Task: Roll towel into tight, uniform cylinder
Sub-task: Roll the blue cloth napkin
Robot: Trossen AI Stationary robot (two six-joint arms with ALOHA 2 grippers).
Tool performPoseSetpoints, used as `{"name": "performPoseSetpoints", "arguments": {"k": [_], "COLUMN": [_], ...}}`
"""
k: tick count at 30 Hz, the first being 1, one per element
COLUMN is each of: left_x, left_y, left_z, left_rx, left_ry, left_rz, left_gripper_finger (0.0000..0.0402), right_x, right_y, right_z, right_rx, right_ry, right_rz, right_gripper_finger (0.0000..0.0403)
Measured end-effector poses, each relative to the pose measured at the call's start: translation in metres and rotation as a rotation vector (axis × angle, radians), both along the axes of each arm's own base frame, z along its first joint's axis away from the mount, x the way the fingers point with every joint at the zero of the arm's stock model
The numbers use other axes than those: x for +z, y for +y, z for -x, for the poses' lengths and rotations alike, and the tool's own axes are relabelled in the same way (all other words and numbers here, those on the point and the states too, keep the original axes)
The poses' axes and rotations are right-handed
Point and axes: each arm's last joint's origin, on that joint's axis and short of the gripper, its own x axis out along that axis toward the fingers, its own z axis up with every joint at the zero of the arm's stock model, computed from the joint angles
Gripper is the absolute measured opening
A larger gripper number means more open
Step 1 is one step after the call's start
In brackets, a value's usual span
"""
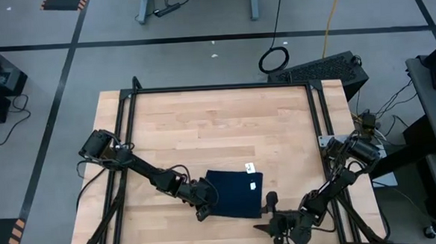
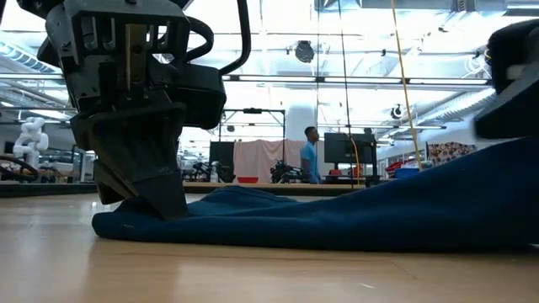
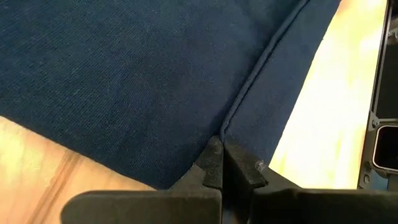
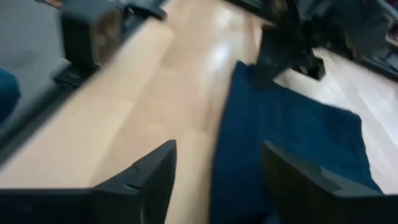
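The towel (image 1: pixel 235 194), dark navy, is a folded rectangle near the table's front edge, with a small white tag (image 1: pixel 253 185) on top and a second tag (image 1: pixel 249 167) at its far edge. My left gripper (image 1: pixel 205 207) is shut at the towel's near left corner. My right gripper (image 1: pixel 271 209) stands open at the near right corner. In the right wrist view the towel (image 4: pixel 292 137) runs forward between and under its spread fingers (image 4: pixel 149 180). Whether they touch the cloth I cannot tell. My left gripper pinches the towel's hemmed edge (image 3: pixel 231 124) between its two fingertips at the near left corner, where a seam runs straight into the fingers. The fingers (image 2: pixel 156 198) slant down from the table's left side. The cloth's right end is raised off the table, sloping up toward my right gripper; the number of layers does not show.
The wooden table (image 1: pixel 203 123) is bare beyond the towel, with black frame rails (image 1: pixel 319 124) along its sides and far edge. In the low view a person (image 2: pixel 312 156) stands far off in the room behind.
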Motion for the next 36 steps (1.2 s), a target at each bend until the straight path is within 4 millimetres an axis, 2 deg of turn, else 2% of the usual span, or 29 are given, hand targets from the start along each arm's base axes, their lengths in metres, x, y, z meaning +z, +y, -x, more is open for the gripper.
{"name": "performPoseSetpoints", "arguments": {"k": [6,16,24,30,36], "left_x": [0.0,0.0,0.0,0.005,0.016], "left_y": [0.0,0.0,0.0,-0.003,-0.006], "left_z": [0.0,0.0,0.0,-0.006,-0.001], "left_rx": [0.0,-0.001,-0.001,-0.028,-0.111], "left_ry": [0.0,0.0,-0.007,-0.094,-0.133], "left_rz": [0.0,0.001,0.005,0.017,-0.034], "left_gripper_finger": [0.0001,0.0001,0.0001,0.0004,0.0052], "right_x": [-0.006,-0.011,-0.017,-0.028,-0.03], "right_y": [-0.009,-0.015,-0.023,-0.024,-0.024], "right_z": [-0.005,-0.007,-0.009,-0.012,-0.012], "right_rx": [-0.026,-0.06,-0.09,-0.126,-0.142], "right_ry": [0.068,0.132,0.211,0.248,0.26], "right_rz": [-0.04,-0.077,-0.124,-0.204,-0.244], "right_gripper_finger": [0.025,0.0238,0.0181,0.0136,0.0068]}}
